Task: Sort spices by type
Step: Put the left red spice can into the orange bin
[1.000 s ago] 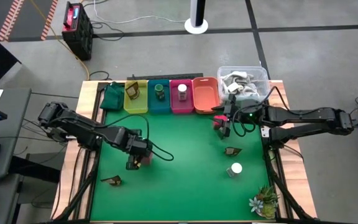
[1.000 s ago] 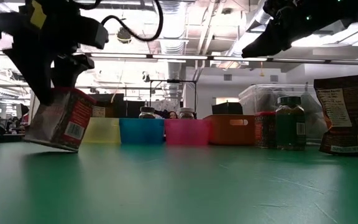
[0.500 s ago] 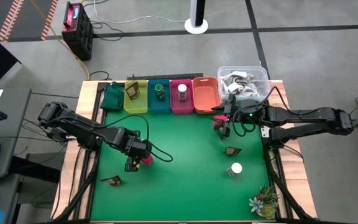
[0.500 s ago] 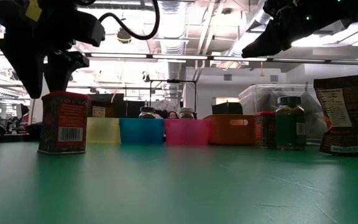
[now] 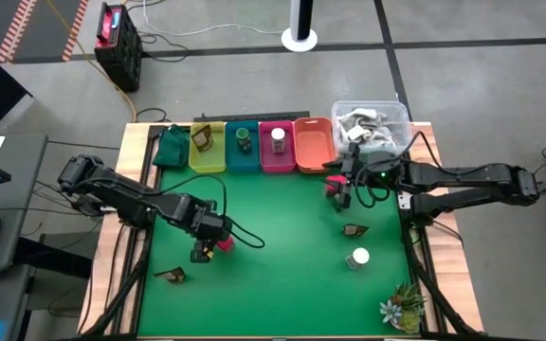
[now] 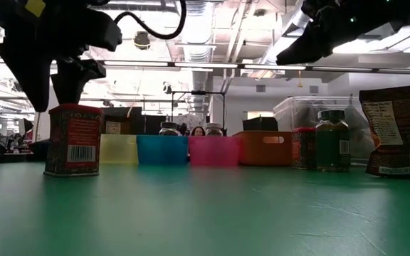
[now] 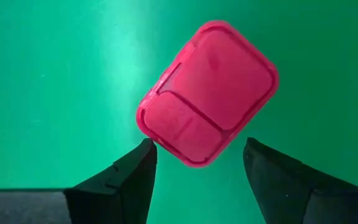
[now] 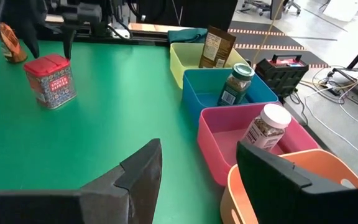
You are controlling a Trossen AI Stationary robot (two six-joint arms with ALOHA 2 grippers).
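A red spice tin with a pink lid (image 7: 207,93) stands upright on the green mat (image 5: 282,237), at its left (image 6: 72,140). My left gripper (image 7: 197,152) points down just above the tin, open, with a fingertip on either side of the lid's near corner. My right gripper (image 8: 197,162) hangs open and holds nothing, in the air near the bins (image 5: 341,194). A second red tin (image 5: 333,186) stands below it. Two brown packets (image 5: 171,276) (image 5: 354,230) and a white-capped jar (image 5: 358,257) lie loose on the mat. My left gripper has its fingertips (image 6: 68,96) right at the level of the tin's lid (image 6: 72,108), coming from above. Whether they touch the lid I cannot tell. The tin rests on its own base on the mat.
Along the far edge stands a row of bins: yellow (image 5: 207,147) with a brown packet, blue (image 5: 244,147) with a green jar, pink (image 5: 278,147) with a white-capped jar, then orange (image 5: 315,144). A clear tub (image 5: 371,123) is at the far right and a small plant (image 5: 404,305) at the near right.
The red tin under my left gripper was tilted, with its top between the fingers. It has tipped back upright and now stands flat on the mat. Neither arm has visibly moved.
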